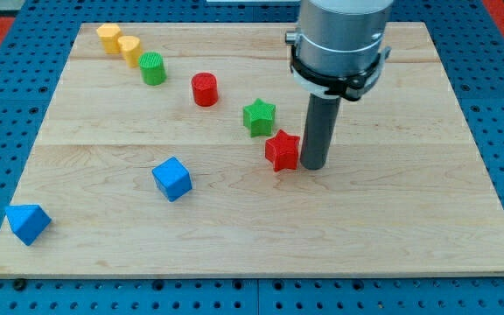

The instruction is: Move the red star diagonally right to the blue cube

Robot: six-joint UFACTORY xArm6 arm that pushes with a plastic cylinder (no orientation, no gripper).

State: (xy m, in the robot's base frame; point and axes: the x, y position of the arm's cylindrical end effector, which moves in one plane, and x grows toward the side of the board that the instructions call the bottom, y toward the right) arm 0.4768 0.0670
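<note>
The red star (282,150) lies near the middle of the table (392,236), our tip (312,166) touching or just beside its right side; the end effector is a plain rod with nothing to part or close. The green star (259,116) sits just above the red one, the blue cube (172,178) well to its left. The arm's upper body is cut off at the view's top, and we can read no writing.
</note>
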